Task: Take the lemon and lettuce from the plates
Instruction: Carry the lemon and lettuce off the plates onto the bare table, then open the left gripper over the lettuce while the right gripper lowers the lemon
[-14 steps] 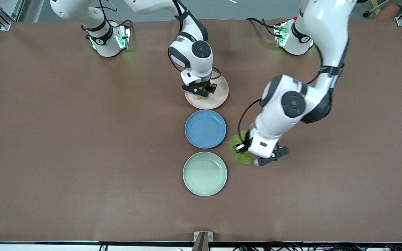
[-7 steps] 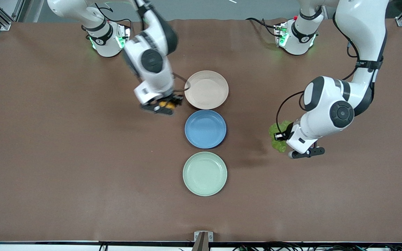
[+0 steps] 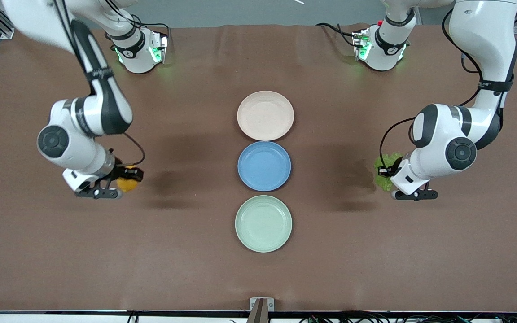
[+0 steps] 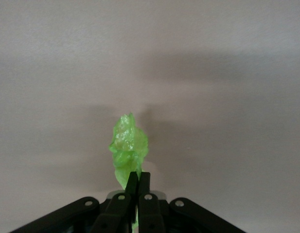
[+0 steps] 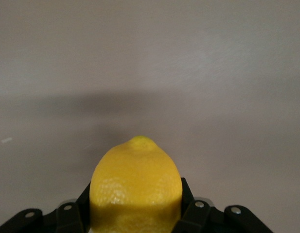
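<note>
Brown matting covers our bench (image 3: 195, 251), with metal framing at its corners and cables along the edge nearest the front camera. Down its middle we see three plates in a row: the beige-pink plate (image 3: 265, 115) closest to our bases, the blue plate (image 3: 264, 166) next, the mint green plate (image 3: 263, 223) nearest the camera, all bare. Our right hand (image 3: 117, 181) hangs over bare matting well away from the blue plate, toward the right arm's end, clamped on the lemon (image 3: 126, 184), smooth, yellow, finely pitted. Our left hand (image 3: 391, 179) hangs over matting toward the left arm's end, pinching the lettuce (image 3: 385, 172), a crinkled, translucent bright green leaf.
</note>
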